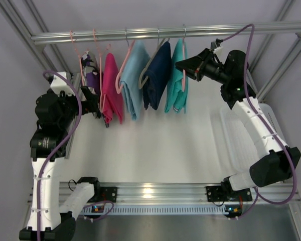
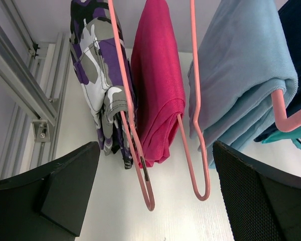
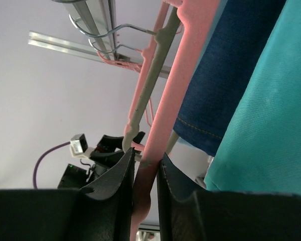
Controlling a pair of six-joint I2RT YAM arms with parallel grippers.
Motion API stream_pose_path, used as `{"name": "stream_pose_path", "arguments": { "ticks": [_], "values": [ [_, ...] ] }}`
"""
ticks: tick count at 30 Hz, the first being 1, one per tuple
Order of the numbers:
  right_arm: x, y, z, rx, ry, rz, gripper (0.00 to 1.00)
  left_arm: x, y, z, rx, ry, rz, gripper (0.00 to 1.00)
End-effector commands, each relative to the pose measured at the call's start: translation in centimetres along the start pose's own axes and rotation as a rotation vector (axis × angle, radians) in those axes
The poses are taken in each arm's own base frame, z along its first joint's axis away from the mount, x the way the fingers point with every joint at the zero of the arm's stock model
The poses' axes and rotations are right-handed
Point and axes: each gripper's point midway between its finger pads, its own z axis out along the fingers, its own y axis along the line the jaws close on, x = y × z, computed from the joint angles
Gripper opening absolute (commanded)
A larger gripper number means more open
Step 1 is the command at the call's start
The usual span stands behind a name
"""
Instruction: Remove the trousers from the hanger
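The teal trousers (image 1: pixel 175 83) hang folded over a salmon-pink hanger (image 1: pixel 183 75) at the right end of the rail. My right gripper (image 1: pixel 180 65) is at the hanger's upper arm. In the right wrist view it (image 3: pixel 145 175) is shut on the pink hanger arm (image 3: pixel 175 90), with the trousers (image 3: pixel 271 125) just to the right. My left gripper (image 1: pixel 96 108) is by the left garments. In the left wrist view it (image 2: pixel 155 201) is wide open and empty, with two pink hanger ends hanging between its fingers (image 2: pixel 50 196). A sliver of teal (image 2: pixel 298 136) shows at the far right.
The silver rail (image 1: pixel 140 35) also carries a purple patterned garment (image 2: pixel 98 70), a magenta one (image 1: pixel 112 90), a sky-blue one (image 1: pixel 135 75) and a navy one (image 1: pixel 158 73) on a grey hanger (image 3: pixel 150 85). A clear bin (image 1: pixel 241 135) sits at the right.
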Motion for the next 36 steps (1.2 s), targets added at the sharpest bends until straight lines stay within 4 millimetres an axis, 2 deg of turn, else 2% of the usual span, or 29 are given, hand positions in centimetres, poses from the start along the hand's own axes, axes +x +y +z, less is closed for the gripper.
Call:
{"name": "stream_pose_path", "arguments": {
  "ticks": [1,5,8,15,20,27,29,31,32,33,34,36],
  "values": [
    [-5.6,19.8,-8.7,-0.451,-0.455,-0.578,0.00,-1.6,-0.4,0.3,0.022,-0.065,-0.003,0.99],
    [-6.4,18.3,-8.5,-0.393,-0.485,-0.610,0.00,-1.4,-0.4,0.3,0.023,-0.063,-0.003,0.99],
    [-6.2,18.6,-8.5,-0.420,-0.481,-0.628,0.00,-1.3,-0.4,0.4,0.023,-0.061,-0.002,0.99],
    [-5.5,21.9,-9.0,-0.558,-0.440,-0.619,0.00,-1.0,-0.3,0.6,0.021,-0.057,-0.003,0.99],
    [-5.8,22.3,-8.5,-0.592,-0.425,-0.570,0.00,-0.9,-0.3,0.7,0.022,-0.055,-0.004,0.99],
    [-4.7,24.0,-9.0,-0.639,-0.409,-0.563,0.00,-0.9,-0.4,0.7,0.027,-0.057,-0.004,0.99],
    [-4.2,24.5,-9.7,-0.648,-0.413,-0.566,0.00,-0.7,-0.3,0.7,0.026,-0.053,-0.009,0.99],
    [-4.2,23.7,-9.6,-0.620,-0.407,-0.542,0.00,-0.6,-0.3,0.7,0.025,-0.053,-0.010,0.99],
    [-3.6,24.1,-10.3,-0.623,-0.410,-0.547,0.00,-0.5,-0.3,0.7,0.026,-0.053,-0.013,0.99],
    [-3.6,22.8,-10.0,-0.595,-0.404,-0.526,0.00,-0.4,-0.3,0.7,0.026,-0.053,-0.013,0.99],
    [-2.9,23.2,-10.9,-0.599,-0.411,-0.535,0.00,-0.4,-0.4,0.7,0.030,-0.054,-0.013,0.99],
    [-2.9,21.9,-10.9,-0.569,-0.423,-0.514,0.00,-0.4,-0.5,0.7,0.035,-0.056,-0.013,0.99]
  ]
}}
